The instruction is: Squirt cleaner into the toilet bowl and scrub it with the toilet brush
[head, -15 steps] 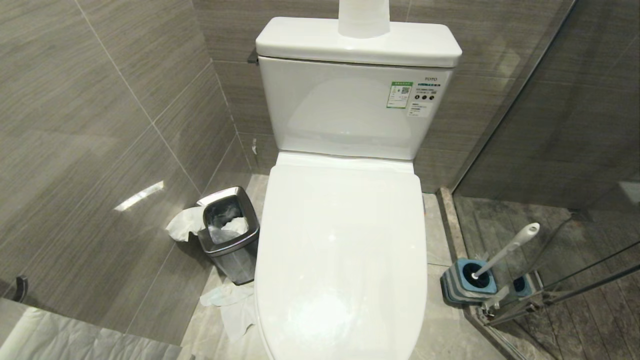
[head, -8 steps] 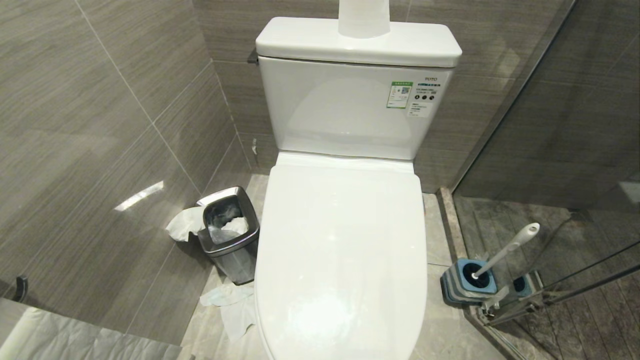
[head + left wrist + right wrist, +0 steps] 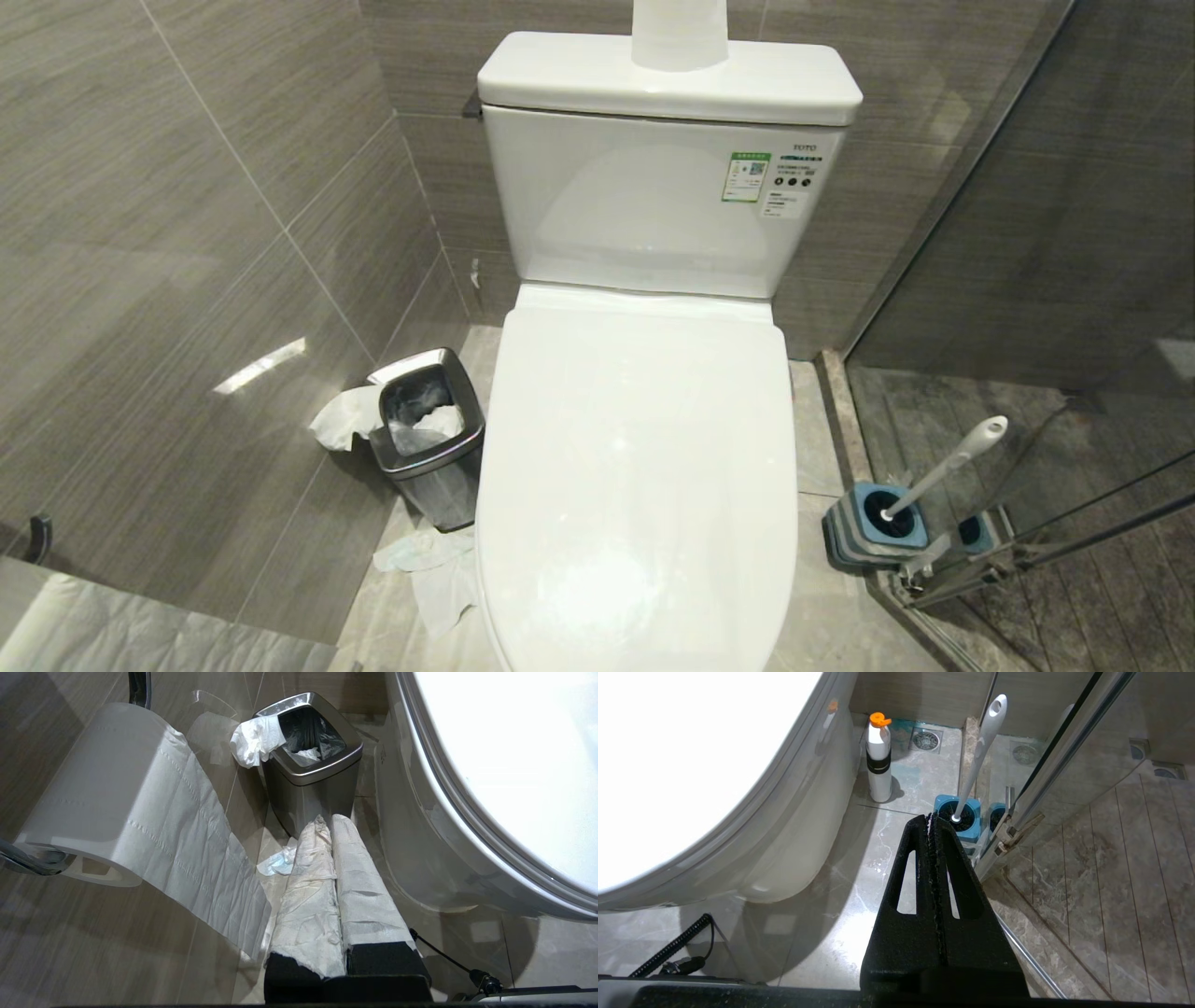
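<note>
— Toilet first: what state is it in?
— White, filling the middle of the head view, lid down flat, so the bowl underneath is hidden. The tank stands behind it against the grey tiled wall, with a white roll on top.

— What sits to the sides?
— On the robot's right, a glass shower screen. On its left, a square steel bin just beside the toilet, lined with a black bag, with crumpled tissue hanging at its rim and more tissue on the floor in front. A paper roll hangs on a holder near the left arm, its tail trailing down.

— And the brush?
— The brush stands tilted in its blue-topped holder on the floor to the right of the toilet, close against the screen's edge. Only the white handle shows.

— Any cleaner?
— A white bottle with an orange cap stands upright on the floor beside the toilet base, behind the holder. No liquid is visible.

— The hands?
— The left hand, its fingers wrapped in white paper, is pressed closed and empty, pointing at the bin. The right hand, black, is also closed on nothing, pointing toward the holder, apart from it.
</note>
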